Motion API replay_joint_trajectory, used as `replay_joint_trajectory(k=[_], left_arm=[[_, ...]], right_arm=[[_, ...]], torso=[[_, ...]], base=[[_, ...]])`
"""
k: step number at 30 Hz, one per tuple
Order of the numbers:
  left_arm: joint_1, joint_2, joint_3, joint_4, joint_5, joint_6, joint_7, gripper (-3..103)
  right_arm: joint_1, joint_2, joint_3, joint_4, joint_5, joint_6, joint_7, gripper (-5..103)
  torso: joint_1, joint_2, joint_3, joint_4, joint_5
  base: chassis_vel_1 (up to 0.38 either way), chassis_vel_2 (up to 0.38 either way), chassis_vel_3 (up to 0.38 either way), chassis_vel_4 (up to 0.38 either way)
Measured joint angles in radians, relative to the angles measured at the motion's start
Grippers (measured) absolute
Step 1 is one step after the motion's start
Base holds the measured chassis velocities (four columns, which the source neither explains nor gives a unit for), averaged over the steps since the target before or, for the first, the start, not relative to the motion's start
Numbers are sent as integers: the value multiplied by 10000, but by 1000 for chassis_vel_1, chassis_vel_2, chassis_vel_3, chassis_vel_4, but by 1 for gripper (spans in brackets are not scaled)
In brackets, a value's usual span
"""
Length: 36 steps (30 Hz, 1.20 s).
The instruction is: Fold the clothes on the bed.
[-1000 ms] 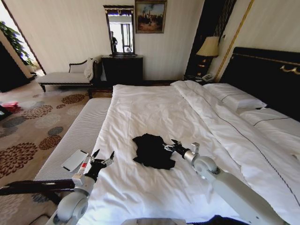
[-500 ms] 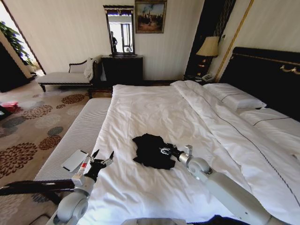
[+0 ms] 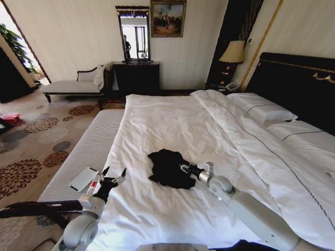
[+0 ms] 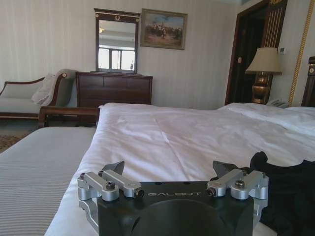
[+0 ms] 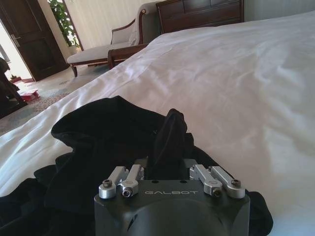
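The clothes are one black T-shirt (image 3: 166, 167), crumpled in a heap on the white bed (image 3: 172, 123), near its front left part. My right gripper (image 3: 183, 168) is at the heap's right edge, low on the duvet. In the right wrist view a fold of the T-shirt (image 5: 167, 135) stands up between the fingers of the right gripper (image 5: 166, 166), which is closing on it. My left gripper (image 3: 114, 175) hovers open at the bed's left edge, apart from the shirt. From the left wrist, the left gripper (image 4: 168, 171) holds nothing, and the T-shirt (image 4: 290, 191) lies off to one side.
A striped grey bench (image 3: 91, 144) runs along the bed's left side, with a flat white device (image 3: 84, 178) on it. Pillows (image 3: 261, 111) and a dark headboard (image 3: 298, 83) are at the right. A chaise longue (image 3: 73, 86), dresser (image 3: 137, 77) and lamp (image 3: 233, 52) stand by the far wall.
My right gripper has slid left onto the shirt's right edge and begun closing from open onto a fold of it. The left arm has stayed put.
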Motion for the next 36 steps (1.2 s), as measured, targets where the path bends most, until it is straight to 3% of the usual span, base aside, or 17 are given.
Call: replay_joint_trajectory(k=[3, 5, 7, 12, 20, 23, 25, 27, 29, 32, 36], left_arm=[[-22, -2, 42, 8, 24, -3, -2, 100], [-46, -3, 75, 11, 35, -3, -8, 100], [-81, -10, 158, 13, 45, -3, -40, 100], [-136, -14, 338, 12, 88, 25, -83, 100], [-516, 272, 843, 12, -107, 361, -357, 100], [-872, 470, 1117, -93, -506, 673, -584, 100], [-1192, 753, 1348, -196, -1026, 958, -718, 100], [-1828, 1397, 1770, -344, -2109, 1413, -1027, 100], [-1987, 1563, 1905, -377, -2384, 1512, -1117, 100], [-3031, 2274, 2793, -351, -3491, 1899, -1539, 100], [-4409, 2626, 3852, 31, -4064, 2058, -1848, 100]], right_arm=[[-24, -22, 39, 41, -47, 21, 1, 25], [-23, -21, 56, 42, -64, 24, 1, 25], [-24, 7, 102, 66, -71, 25, 12, 8], [-183, 61, 279, 121, -133, 29, 13, 1], [-344, 86, 402, 171, -262, 82, -35, 0], [-354, 80, 402, 225, -279, 92, -37, 0], [-360, 62, 402, 248, -283, 93, -37, 0], [-366, 5, 402, 276, -286, 95, -35, 0], [-369, -5, 402, 278, -288, 95, -34, 0], [-411, -59, 434, 288, -292, 99, -34, 0], [-474, -78, 464, 292, -294, 100, -33, 0]], torso=[[0, 0, 0, 0, 1], [0, 1, 0, 1, 1], [0, 0, 0, 0, 1], [0, 0, 0, 0, 0], [0, 0, 0, 1, 0], [0, 0, 0, 2, 0], [0, 0, 0, 1, 0], [0, 0, 0, -2, 2], [0, 0, 0, -1, 1], [1, 0, 0, 4, 0], [1, 0, 0, 0, 0]], base=[[0, 0, 0, 0], [0, 0, 0, 0], [0, 0, 0, 0], [0, 0, 0, 0], [0, 0, 0, 0], [0, 0, 0, 0], [0, 0, 0, 0], [0, 0, 0, 0], [0, 0, 0, 0], [0, 0, 0, 0], [0, 0, 0, 0]])
